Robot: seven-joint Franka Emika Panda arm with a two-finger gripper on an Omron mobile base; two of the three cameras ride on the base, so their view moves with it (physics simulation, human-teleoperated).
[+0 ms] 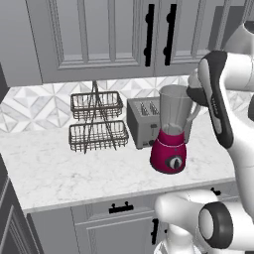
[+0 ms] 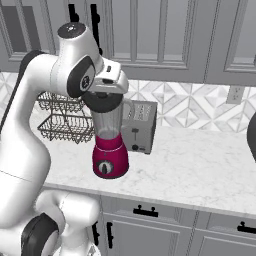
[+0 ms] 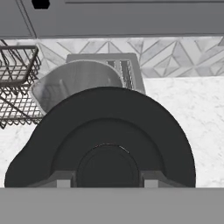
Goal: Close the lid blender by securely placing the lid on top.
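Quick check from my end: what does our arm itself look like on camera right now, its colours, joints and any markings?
The arm is glossy white with rounded, tube-like links. Its joints are dark grey or black bands and caps, one round cap showing a small pale ring mark. A flat grey disc tops the upper joint. The wrist block is white and boxy. No loose cables show.

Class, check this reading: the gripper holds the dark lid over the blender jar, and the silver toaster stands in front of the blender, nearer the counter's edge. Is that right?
One detail is wrong. The toaster stands behind the blender, toward the tiled wall, as the left base view shows. The rest holds: the gripper holds the dark lid over the jar.
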